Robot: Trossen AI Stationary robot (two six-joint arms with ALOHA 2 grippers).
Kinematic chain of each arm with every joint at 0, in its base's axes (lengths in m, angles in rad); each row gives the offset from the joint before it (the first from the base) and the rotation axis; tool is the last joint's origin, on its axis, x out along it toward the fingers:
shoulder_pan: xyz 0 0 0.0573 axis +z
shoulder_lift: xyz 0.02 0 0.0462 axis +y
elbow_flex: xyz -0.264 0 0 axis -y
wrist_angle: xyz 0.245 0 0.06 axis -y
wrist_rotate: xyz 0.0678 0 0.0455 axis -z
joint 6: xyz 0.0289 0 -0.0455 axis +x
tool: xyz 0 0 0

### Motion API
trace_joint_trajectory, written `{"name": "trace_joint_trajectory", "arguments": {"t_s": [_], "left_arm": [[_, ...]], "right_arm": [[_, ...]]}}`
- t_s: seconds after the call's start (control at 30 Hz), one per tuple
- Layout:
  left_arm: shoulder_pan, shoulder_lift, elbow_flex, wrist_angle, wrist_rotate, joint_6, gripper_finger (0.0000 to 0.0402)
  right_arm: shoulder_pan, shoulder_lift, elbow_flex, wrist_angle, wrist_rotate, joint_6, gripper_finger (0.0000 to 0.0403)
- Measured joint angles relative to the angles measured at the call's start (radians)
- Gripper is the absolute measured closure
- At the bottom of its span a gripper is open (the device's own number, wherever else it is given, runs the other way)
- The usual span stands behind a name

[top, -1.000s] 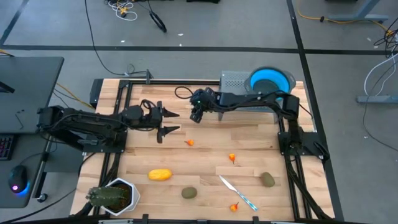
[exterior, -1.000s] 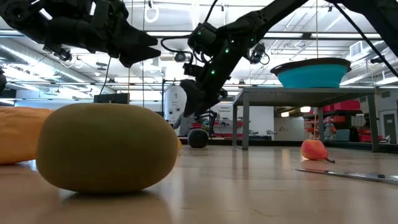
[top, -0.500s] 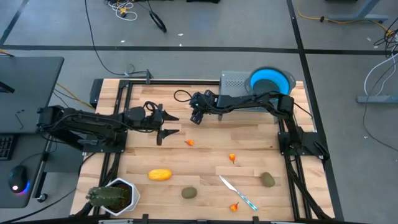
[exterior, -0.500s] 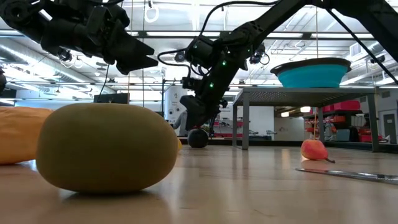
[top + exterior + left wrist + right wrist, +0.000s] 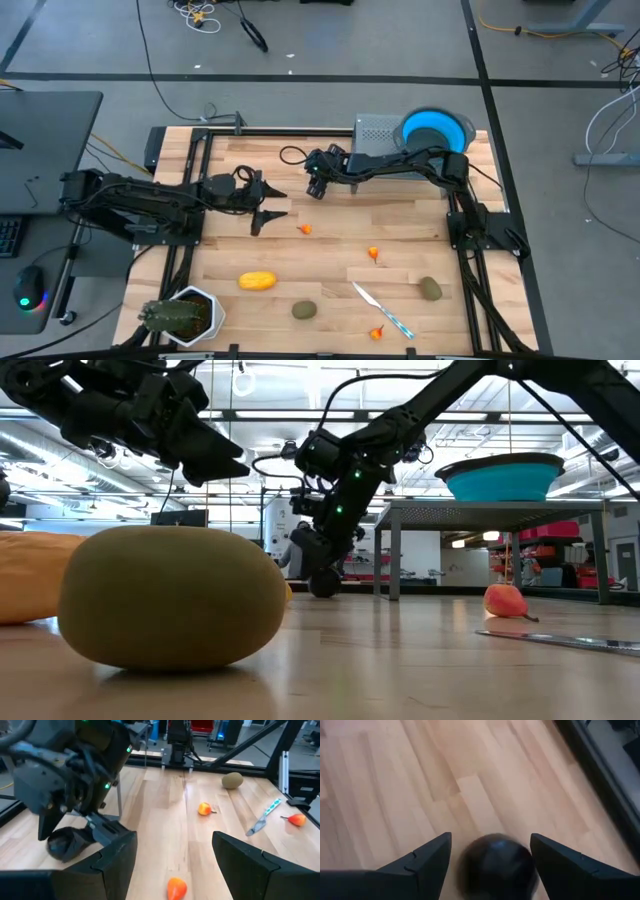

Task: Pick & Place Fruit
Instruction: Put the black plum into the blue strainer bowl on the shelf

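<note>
My right gripper [image 5: 318, 186] is open and points down at the far middle of the table. Its fingers stand on either side of the small black ball [image 5: 497, 859], which rests on the wood [image 5: 322, 582]; no touch shows. My left gripper [image 5: 272, 201] is open, raised above the table just left of the ball and touching nothing. The yellow oblong fruit [image 5: 257, 281] and two olive-brown fruits [image 5: 304, 310] [image 5: 430, 289] lie near the front edge. Orange-red bits [image 5: 305, 229] [image 5: 373, 253] [image 5: 377, 333] are scattered mid-table.
A knife with a light-blue handle [image 5: 381, 311] lies near the front. A spiky plant in a white pot [image 5: 180, 315] stands at the front left corner. A blue bowl [image 5: 437, 130] sits on a grey stand [image 5: 378, 128] at the far right. Bare wood lies between the grippers and the fruit.
My right gripper has come down toward the black ball, so that its open fingers now stand around it near the table top. The ball has stayed where it was. My left gripper has come down slightly.
</note>
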Motion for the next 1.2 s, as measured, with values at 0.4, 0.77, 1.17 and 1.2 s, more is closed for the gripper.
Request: {"name": "trace_joint_trajectory", "arguments": {"t_s": [0.4, 0.77, 1.17, 1.2], "left_arm": [[-0.021, 0.000, -0.001, -0.040, -0.010, -0.007, 0.0136], [-0.044, 0.000, -0.001, -0.054, -0.055, -0.012, 0.0136], [-0.044, 0.000, -0.001, -0.052, -0.055, 0.052, 0.0136], [-0.044, 0.000, -0.001, -0.051, -0.055, 0.057, 0.0136]], "right_arm": [[0.003, 0.007, 0.000, -0.032, 0.002, 0.042, 0.0123], [0.008, -0.003, 0.000, -0.161, -0.007, 0.116, 0.0123], [0.029, -0.003, 0.000, -0.232, -0.085, 0.170, 0.0123], [0.032, -0.003, 0.000, -0.237, -0.089, 0.179, 0.0124]]}}
